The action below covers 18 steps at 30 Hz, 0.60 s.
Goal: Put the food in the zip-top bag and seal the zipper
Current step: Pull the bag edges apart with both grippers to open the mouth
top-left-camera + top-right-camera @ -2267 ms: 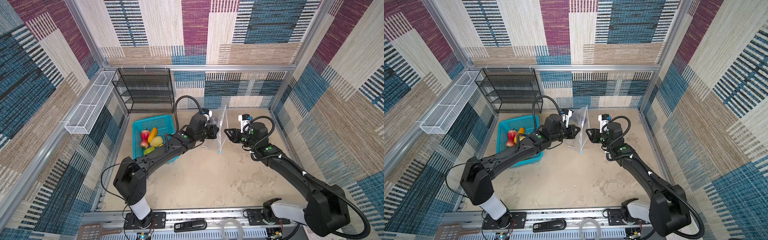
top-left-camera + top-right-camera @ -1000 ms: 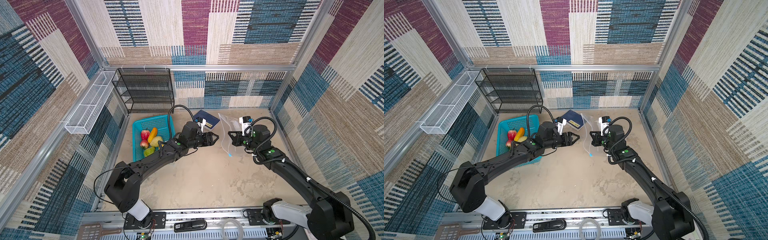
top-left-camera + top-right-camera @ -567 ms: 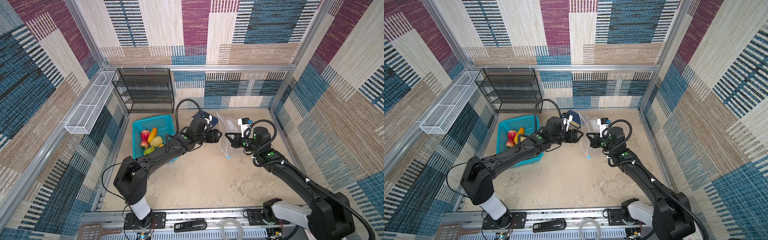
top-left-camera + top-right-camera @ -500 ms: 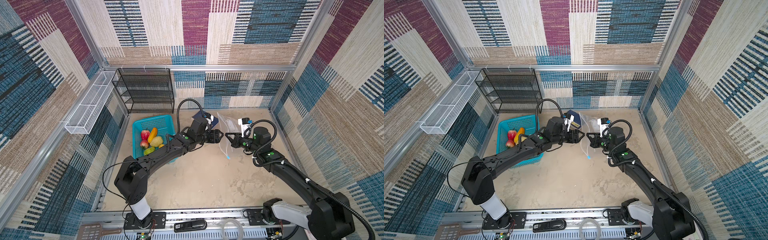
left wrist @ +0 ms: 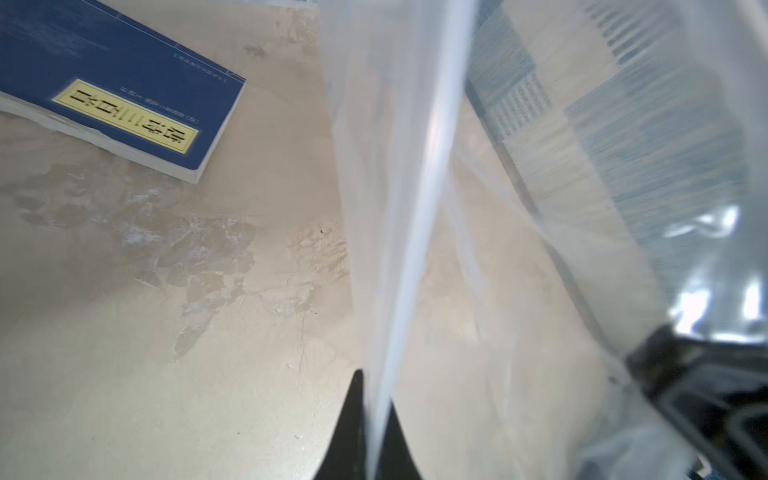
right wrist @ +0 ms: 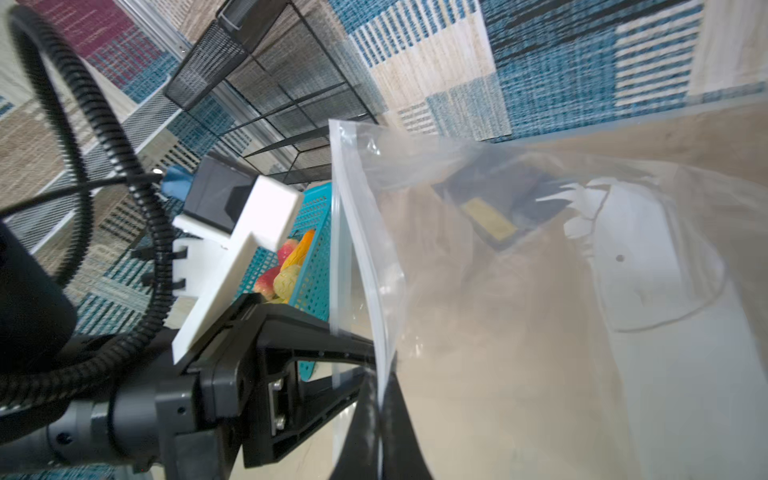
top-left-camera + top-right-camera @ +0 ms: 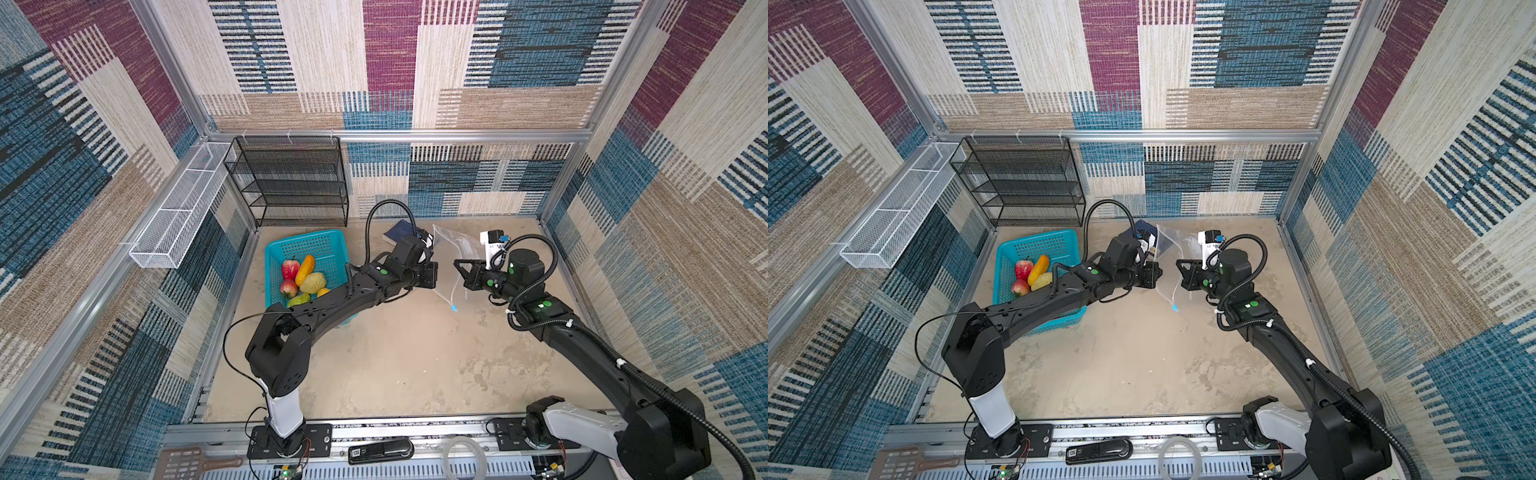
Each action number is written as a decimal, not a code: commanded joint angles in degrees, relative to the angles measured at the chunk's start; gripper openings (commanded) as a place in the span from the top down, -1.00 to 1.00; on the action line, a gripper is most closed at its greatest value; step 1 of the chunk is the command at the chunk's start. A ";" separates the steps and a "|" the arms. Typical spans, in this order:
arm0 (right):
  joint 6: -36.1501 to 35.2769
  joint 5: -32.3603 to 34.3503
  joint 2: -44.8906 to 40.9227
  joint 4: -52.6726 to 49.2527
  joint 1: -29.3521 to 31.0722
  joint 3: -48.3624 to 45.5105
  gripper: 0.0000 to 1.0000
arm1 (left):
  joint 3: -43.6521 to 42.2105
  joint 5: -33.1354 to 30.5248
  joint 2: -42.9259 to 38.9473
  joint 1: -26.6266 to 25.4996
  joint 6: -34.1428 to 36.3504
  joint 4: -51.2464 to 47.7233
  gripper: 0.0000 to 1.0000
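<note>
Clear crinkly plastic: the zip-top bag [image 7: 451,253] is held up betw. the two grippers toward the back of the table [image 7: 395,353] in both top views. L gripper [image 7: 435,277] meets one side of it and R gripper [image 7: 456,262] the other. From up here the tips are too small to judge the pinch. The light-blue slider tab [image 7: 454,308] hangs at the bag's low corner; can't tell if it touches the table. All the food [image 7: 311,282] sits in the teal basket [image 7: 309,248], partly covered by the L arm. A blue book [image 7: 397,233] lies behind the L wrist, half hidden.

L wrist view: black fingers [image 5: 345,449] are pressed narrow on the whitish zipper strip [image 5: 419,199], w/ only their tips in frame. The plastic blurs what lies beyond. A dark block [image 5: 706,407] shows thru it, too hazy to identify. The book is cut off by the frame edge.

R wrist view: fingers [image 6: 403,449] are clamped on the bag's mouth edge, cut off at the frame edge. The L gripper's fingers reach the same edge; the contact spot is veiled by film. The book & a white patch [image 6: 648,257] show hazily thru the bag. The basket is partly hidden behind the L wrist's camera mount.
</note>
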 commanded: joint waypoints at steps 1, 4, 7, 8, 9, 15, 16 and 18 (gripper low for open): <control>-4.65 14.36 -1.12 -8.98 -0.02 3.52 1.00 | 0.42 -5.18 -0.86 -0.05 2.60 -3.26 1.00; -6.78 20.84 -2.95 -13.36 0.14 6.78 1.00 | 0.03 -7.40 -2.09 -0.09 3.30 -5.11 1.00; -7.88 23.67 -4.71 -14.95 0.71 9.21 1.00 | -0.74 -6.72 -3.27 -0.05 2.46 -5.26 1.00; -7.95 23.78 -5.03 -15.07 1.21 9.61 1.00 | -1.08 -5.89 -3.63 -0.11 1.92 -4.90 1.00; -7.81 23.54 -5.18 -14.89 1.65 9.80 1.00 | -1.57 -4.79 -3.99 -0.05 1.45 -4.07 1.00; -5.55 17.48 -1.43 -12.04 3.01 7.05 1.00 | -3.82 0.22 -3.06 0.12 -0.01 -0.29 1.00; -4.95 16.12 -0.79 -11.40 3.06 6.40 1.00 | -4.02 0.30 -2.79 0.28 0.17 -0.55 1.00; -3.56 12.42 0.16 -8.66 3.08 4.39 1.00 | -5.39 0.64 -2.54 0.99 -0.01 0.23 1.00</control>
